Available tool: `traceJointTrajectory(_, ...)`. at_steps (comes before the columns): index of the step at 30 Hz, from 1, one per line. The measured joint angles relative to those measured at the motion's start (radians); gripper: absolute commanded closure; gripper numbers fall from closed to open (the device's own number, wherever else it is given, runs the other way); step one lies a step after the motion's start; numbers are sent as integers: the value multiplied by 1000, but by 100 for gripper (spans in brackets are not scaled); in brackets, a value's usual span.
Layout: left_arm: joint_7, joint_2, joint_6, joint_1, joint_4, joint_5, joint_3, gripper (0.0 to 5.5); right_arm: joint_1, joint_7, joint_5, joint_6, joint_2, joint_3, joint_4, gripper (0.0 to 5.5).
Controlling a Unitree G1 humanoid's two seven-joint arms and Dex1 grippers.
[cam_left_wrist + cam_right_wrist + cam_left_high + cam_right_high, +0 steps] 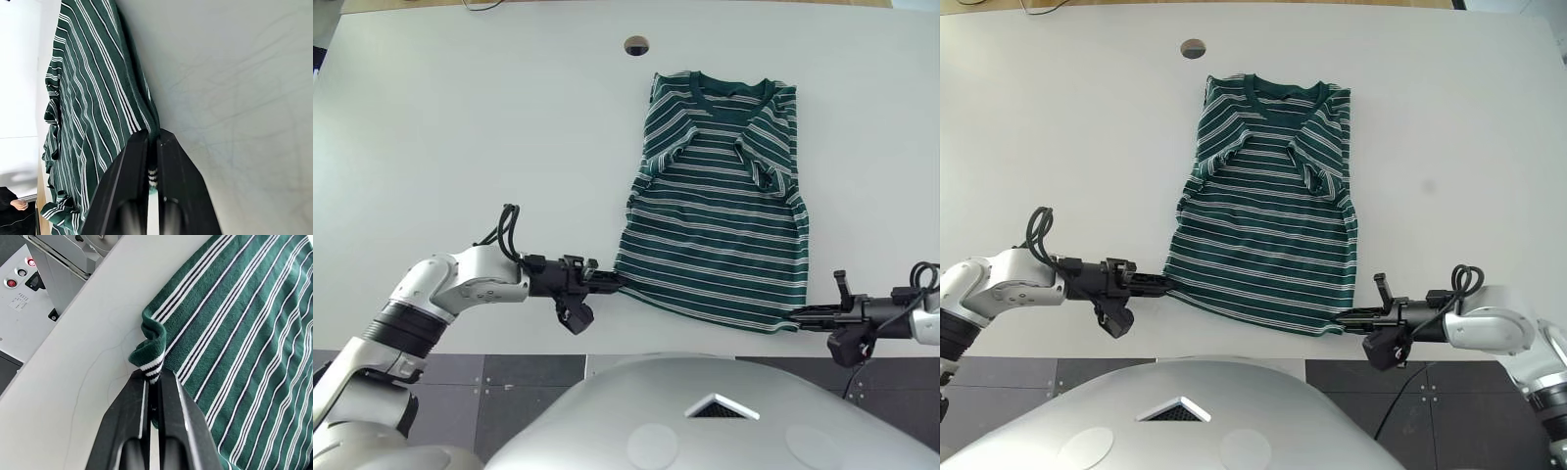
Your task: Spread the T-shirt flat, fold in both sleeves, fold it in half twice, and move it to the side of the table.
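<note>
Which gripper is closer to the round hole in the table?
Left. The left gripper holds the shirt's hem corner on the hole's side; the right gripper holds the opposite corner.

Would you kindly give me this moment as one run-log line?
T-shirt: flat on table, sleeves folded in | left gripper: shut on left hem corner | right gripper: shut on right hem corner

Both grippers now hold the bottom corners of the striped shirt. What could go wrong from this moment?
1. The left gripper and the right gripper each pinch only a small bit of the hem of the green T-shirt with white stripes. The cloth might slip out when lifted.
2. The folded-in sleeve on the robot's right lies bunched, so it could come open during the half fold.
3. The hem lies close to the near edge of the white table, so slack cloth may hang over it.
</note>
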Motion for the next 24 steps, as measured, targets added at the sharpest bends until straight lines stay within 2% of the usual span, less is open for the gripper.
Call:
traceJointTrajectory(4, -22, 0, 13, 5, -9, -31, -13, 536, 8, 1, 38, 41, -7, 16, -12, 538)
traceJointTrajectory(7, -103, 13, 99, 57, -56, -177, -41, 536, 57, 42, 147, 150, -28, 36, -81, 538)
traceJointTrajectory(12, -417, 122, 611, 146, -255, -663, -61, 536, 125, 164, 484, 419, -111, 5, -239, 538)
traceJointTrajectory(15, -549, 216, 955, 135, -387, -943, 23, 536, 106, 259, 706, 575, -155, -90, -291, 538)
traceJointTrajectory(17, -597, 269, 1087, 130, -451, -1050, 89, 536, 110, 318, 791, 647, -158, -137, -307, 538)
traceJointTrajectory(24, -743, 330, 1163, 301, -598, -1196, 187, 536, 108, 423, 875, 761, -94, -210, -321, 538)
